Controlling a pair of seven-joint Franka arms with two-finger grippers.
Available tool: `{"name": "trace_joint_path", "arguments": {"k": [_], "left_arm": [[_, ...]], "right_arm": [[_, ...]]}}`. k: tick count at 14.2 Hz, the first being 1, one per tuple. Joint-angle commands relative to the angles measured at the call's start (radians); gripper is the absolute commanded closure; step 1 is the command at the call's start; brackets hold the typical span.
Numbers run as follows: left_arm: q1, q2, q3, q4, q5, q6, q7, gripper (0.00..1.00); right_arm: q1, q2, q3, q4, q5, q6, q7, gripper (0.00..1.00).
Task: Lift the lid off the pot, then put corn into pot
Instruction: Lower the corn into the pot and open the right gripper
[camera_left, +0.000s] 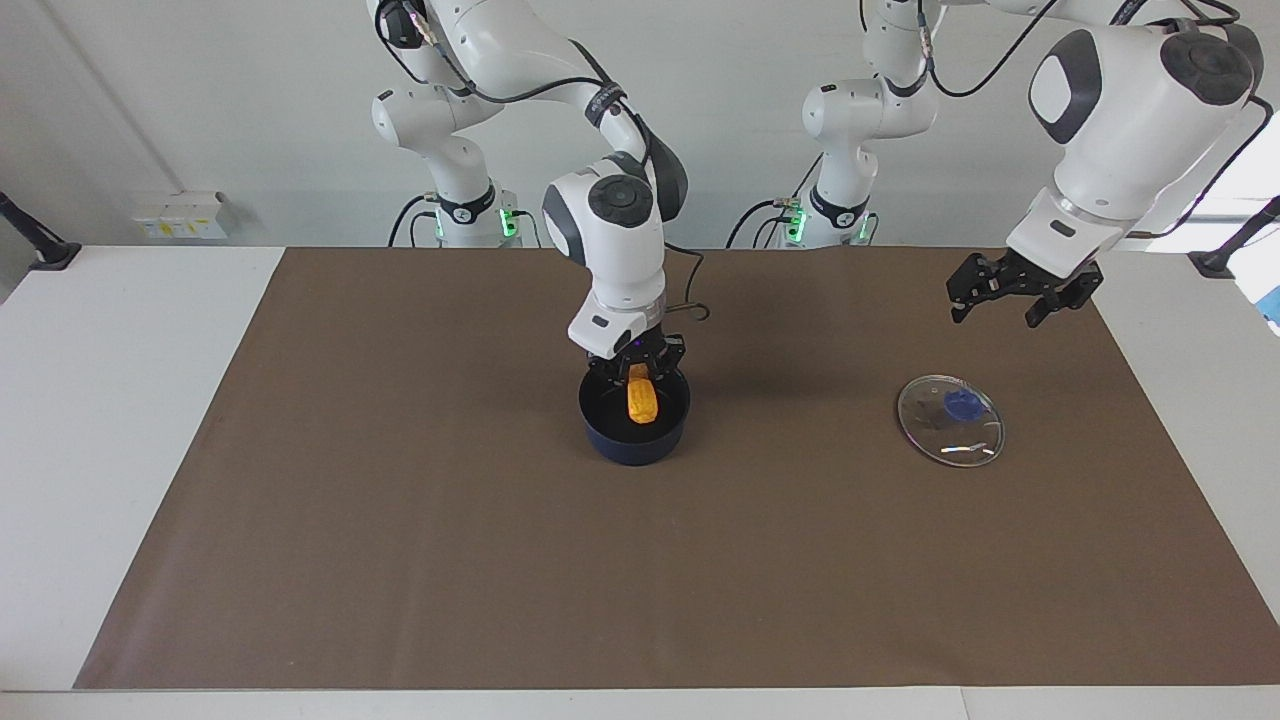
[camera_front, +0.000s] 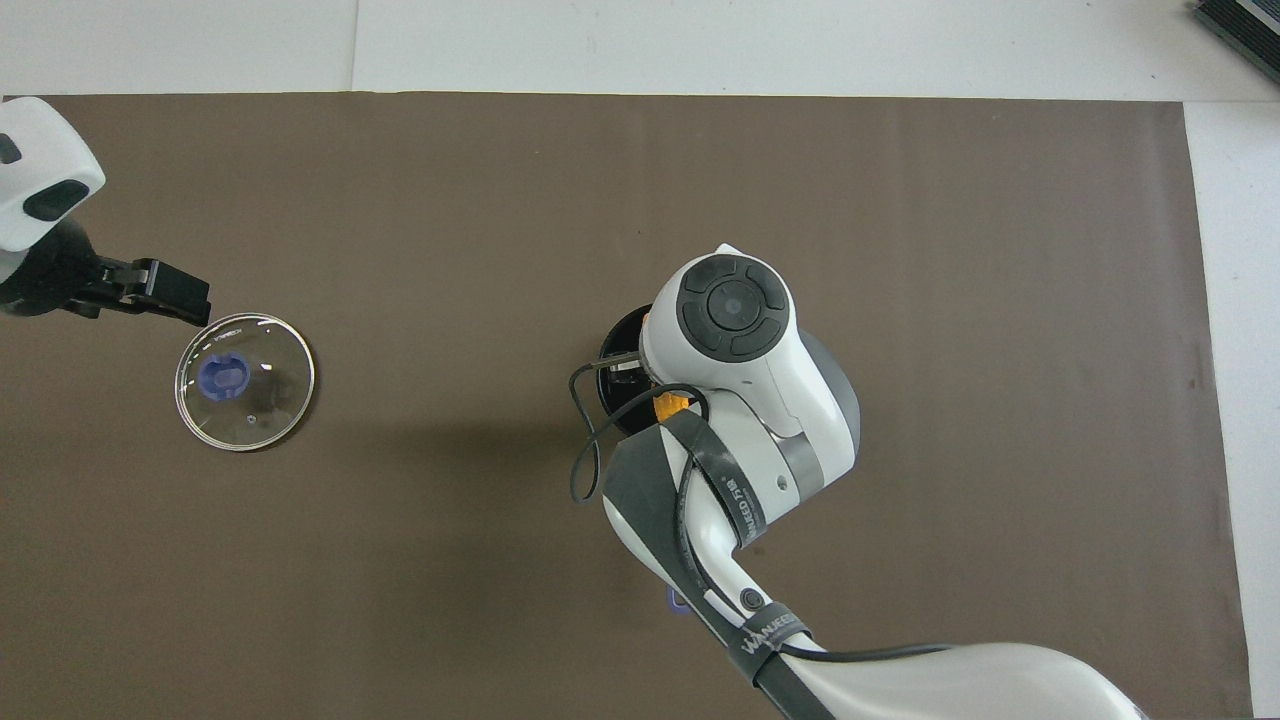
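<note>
The dark blue pot (camera_left: 634, 432) stands on the brown mat mid-table; its handle is hidden under the right arm. My right gripper (camera_left: 640, 377) is just above the pot's rim, shut on the upper end of the orange-yellow corn (camera_left: 642, 401), whose lower end hangs inside the pot. In the overhead view only part of the pot's rim (camera_front: 612, 350) and a bit of corn (camera_front: 668, 403) show beside the arm. The glass lid (camera_left: 950, 422) with its blue knob lies flat on the mat toward the left arm's end (camera_front: 260, 395). My left gripper (camera_left: 998, 312) is open and empty, in the air beside the lid (camera_front: 185, 298).
The brown mat (camera_left: 400, 520) covers most of the white table (camera_left: 120, 400). A black cable (camera_front: 585, 450) loops off the right arm's wrist beside the pot. A grey object (camera_front: 1240, 30) lies at the table's corner farthest from the robots.
</note>
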Motion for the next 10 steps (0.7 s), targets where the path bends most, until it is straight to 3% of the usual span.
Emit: {"name": "trace_joint_path", "arguments": {"k": [1, 10], "left_arm": [[0.002, -0.041, 0.003, -0.002, -0.005, -0.057, -0.021, 0.0], [0.015, -0.069, 0.006, -0.039, -0.011, -0.063, -0.019, 0.0]], "right_arm": [[-0.008, 0.002, 0.002, -0.017, 0.02, 0.007, 0.009, 1.0], [-0.008, 0.0, 0.006, -0.07, 0.02, 0.012, -0.014, 1.0]]}}
